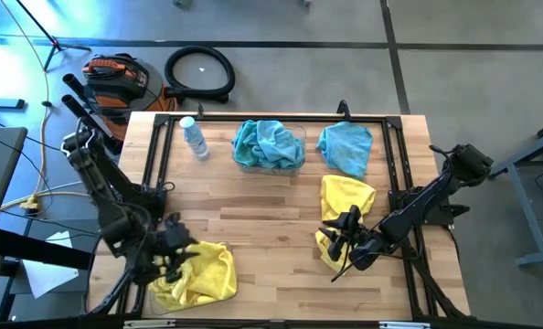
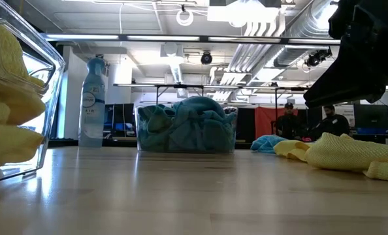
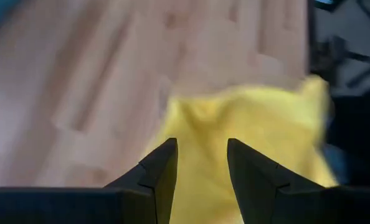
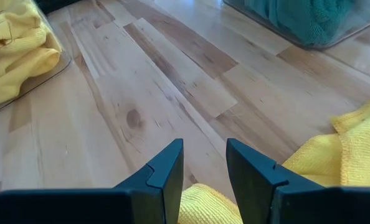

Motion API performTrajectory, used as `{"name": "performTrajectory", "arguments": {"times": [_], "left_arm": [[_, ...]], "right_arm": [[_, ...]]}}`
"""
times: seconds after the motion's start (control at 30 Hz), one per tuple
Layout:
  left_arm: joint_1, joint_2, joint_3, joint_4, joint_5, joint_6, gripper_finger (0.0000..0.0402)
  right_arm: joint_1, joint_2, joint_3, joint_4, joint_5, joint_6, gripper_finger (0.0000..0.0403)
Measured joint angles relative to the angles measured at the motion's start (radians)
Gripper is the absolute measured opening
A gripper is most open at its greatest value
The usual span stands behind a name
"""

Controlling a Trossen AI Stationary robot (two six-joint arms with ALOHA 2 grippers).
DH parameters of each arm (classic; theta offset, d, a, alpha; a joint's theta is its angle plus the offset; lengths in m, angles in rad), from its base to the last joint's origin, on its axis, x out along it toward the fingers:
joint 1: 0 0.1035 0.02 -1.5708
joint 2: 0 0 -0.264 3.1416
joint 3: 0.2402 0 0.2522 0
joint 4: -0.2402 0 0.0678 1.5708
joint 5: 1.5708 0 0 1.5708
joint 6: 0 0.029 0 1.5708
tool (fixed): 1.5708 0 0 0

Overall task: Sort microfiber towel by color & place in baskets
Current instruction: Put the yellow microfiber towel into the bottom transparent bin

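Observation:
Yellow microfiber towels [image 1: 203,274] fill the clear basket [image 2: 44,72] at the table's near left. My left gripper [image 3: 202,146] hangs open above them, tilted down, with nothing between its fingers. A second clear basket [image 2: 186,127] at the far middle holds teal towels [image 1: 270,146]. One loose teal towel [image 1: 346,148] lies to its right. A loose yellow towel [image 1: 346,203] is spread on the table's right side. My right gripper [image 4: 205,146] stands open just over that towel's near end [image 4: 203,205]; its edge shows between its fingers.
A small clear bottle [image 1: 195,137] stands at the far left of the table, beside the teal basket. Bare wood lies across the middle of the table [image 1: 271,228]. People sit in the room beyond the far edge [image 2: 331,124].

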Motion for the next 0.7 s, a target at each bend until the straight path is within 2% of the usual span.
{"name": "performTrajectory", "arguments": {"times": [0.1, 0.2, 0.37, 0.47, 0.6, 0.7], "left_arm": [[0.09, 0.011, 0.0, 0.009, -0.034, 0.124, 0.0129], [0.199, 0.035, -0.002, 0.078, -0.022, 0.273, 0.0129], [0.367, 0.067, -0.065, 0.415, 0.119, 0.629, 0.0129], [0.439, 0.087, -0.109, 0.608, 0.187, 0.784, 0.0129], [0.5, 0.128, -0.141, 0.745, 0.219, 0.878, 0.0129], [0.527, 0.158, -0.145, 0.764, 0.251, 0.887, 0.0129]], "right_arm": [[0.0, 0.0, 0.0, 0.0, 0.013, 0.014, 0.0117], [-0.002, 0.0, 0.0, 0.0, 0.014, 0.026, 0.0117], [-0.017, 0.0, 0.0, 0.006, 0.014, 0.026, 0.0117], [-0.038, 0.0, 0.0, 0.028, 0.015, 0.026, 0.0117], [-0.079, 0.0, 0.0, 0.072, 0.004, 0.002, 0.0117], [-0.115, 0.0, 0.011, 0.078, -0.067, -0.09, 0.0117]]}}
